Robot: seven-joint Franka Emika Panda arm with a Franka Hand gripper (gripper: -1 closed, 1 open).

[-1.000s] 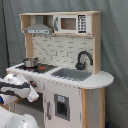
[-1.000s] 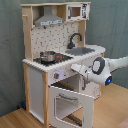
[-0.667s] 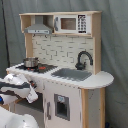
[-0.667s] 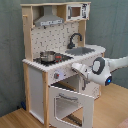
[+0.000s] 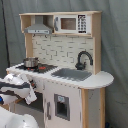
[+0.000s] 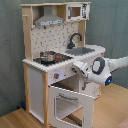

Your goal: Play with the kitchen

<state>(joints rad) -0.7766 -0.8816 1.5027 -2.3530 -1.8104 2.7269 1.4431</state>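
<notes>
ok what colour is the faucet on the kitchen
Black, a curved faucet beside the grey sink; clearest in the first exterior view.

The first exterior view faces the kitchen (image 5: 62, 65) from its front and slightly off to the sink side, well above counter height, fairly near; the arm (image 5: 17, 86) enters at the frame's lower left. The second exterior view looks from the stove corner, slightly higher, with the arm (image 6: 102, 70) entering from the frame's right. Both exterior views share most of the kitchen.

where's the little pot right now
In both exterior views the pot sits on the stovetop, under the range hood.
</notes>
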